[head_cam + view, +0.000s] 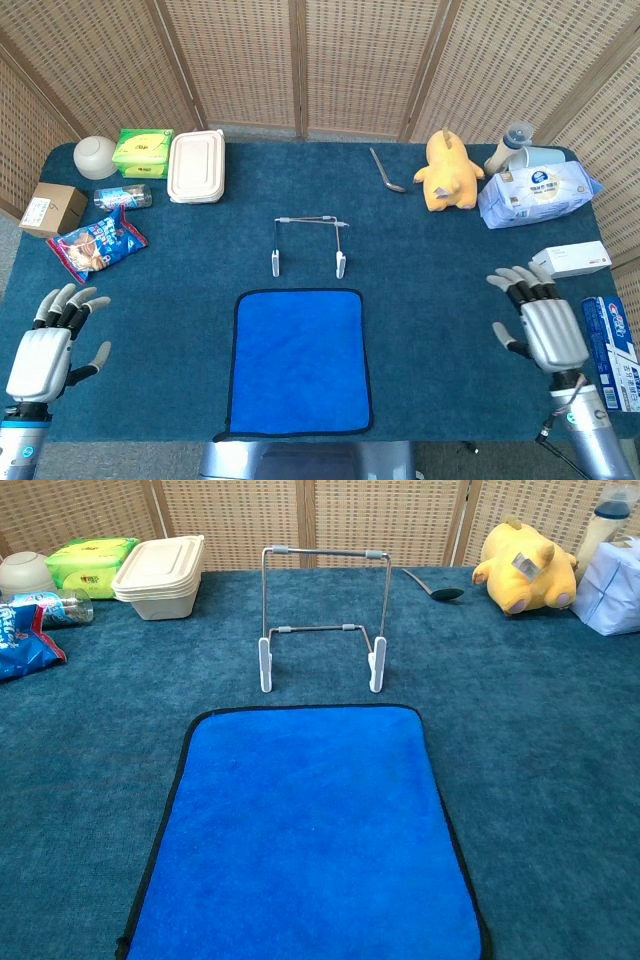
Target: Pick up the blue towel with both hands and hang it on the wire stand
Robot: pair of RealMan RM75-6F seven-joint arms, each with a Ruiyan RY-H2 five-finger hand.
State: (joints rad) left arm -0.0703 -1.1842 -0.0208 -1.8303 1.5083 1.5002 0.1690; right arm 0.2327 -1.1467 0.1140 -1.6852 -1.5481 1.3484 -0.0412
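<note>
Blue towel (300, 362) lies flat before the wire stand (309, 244); left hand (52, 345) and right hand (543, 322) released, empty.

Towel (300, 360): flat on the table (430, 300), at the near edge, midway between the hands.
Stand (309, 243): upright just behind the towel, apart from it.
Left hand (50, 345): left of the towel, well apart, over the near left corner.
Right hand (540, 320): right of the towel, well apart.
Far left: bowl (95, 156), pack (142, 150) and lunchbox (196, 166) in a row; bottle (123, 196) before the pack; carton (52, 208) at the edge; snack bag (97, 241) nearer.
Far right: spoon (386, 171), plush (447, 170), wipes (536, 195) left to right; cup (508, 144) behind the wipes.
Right edge: box (571, 259) behind the right hand; tube box (612, 350) right of it.
</note>
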